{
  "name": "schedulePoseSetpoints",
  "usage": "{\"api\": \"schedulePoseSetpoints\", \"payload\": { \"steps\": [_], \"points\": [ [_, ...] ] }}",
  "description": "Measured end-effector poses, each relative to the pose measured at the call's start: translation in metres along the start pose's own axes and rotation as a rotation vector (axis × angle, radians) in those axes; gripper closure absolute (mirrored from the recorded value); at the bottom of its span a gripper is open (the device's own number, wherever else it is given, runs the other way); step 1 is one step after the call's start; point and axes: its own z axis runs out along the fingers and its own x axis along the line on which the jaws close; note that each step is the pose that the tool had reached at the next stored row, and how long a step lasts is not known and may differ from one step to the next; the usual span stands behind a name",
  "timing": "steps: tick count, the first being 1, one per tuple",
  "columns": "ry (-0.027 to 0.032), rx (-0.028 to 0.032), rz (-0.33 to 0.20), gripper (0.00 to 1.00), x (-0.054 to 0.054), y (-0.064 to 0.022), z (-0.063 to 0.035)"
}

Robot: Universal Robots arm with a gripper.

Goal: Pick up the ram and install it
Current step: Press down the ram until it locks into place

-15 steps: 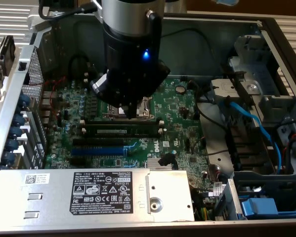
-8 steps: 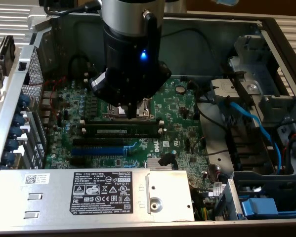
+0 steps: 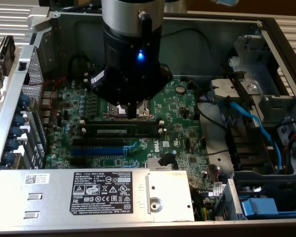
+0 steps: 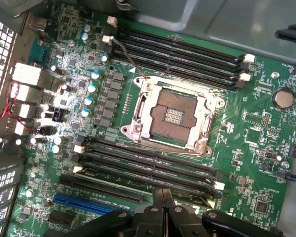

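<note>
The ram [image 3: 123,131], a dark-green stick with a pale label strip, lies along the black memory slots [image 3: 122,124] just in front of the CPU socket [image 3: 119,111]. I cannot tell whether it is fully seated. My gripper [image 3: 132,111] hangs over the front edge of the socket, just behind the ram, with its fingers shut and nothing between them. In the wrist view the shut gripper [image 4: 162,193] points down over the memory slots [image 4: 148,165] beside the open CPU socket [image 4: 171,116].
The green motherboard [image 3: 177,106] sits inside an open PC case. A grey power supply [image 3: 93,190] with a black label lies in front of it. Blue cables [image 3: 259,131] and a drive cage stand at the exterior view's right. A blue expansion slot [image 3: 97,150] runs below the memory slots.
</note>
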Motion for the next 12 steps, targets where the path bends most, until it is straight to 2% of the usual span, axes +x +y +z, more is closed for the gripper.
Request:
{"api": "schedulePoseSetpoints", "payload": {
  "steps": [12],
  "points": [
    [-0.0039, 0.0036, 0.169, 0.90, 0.0000, 0.0000, 0.0000]
  ]
}}
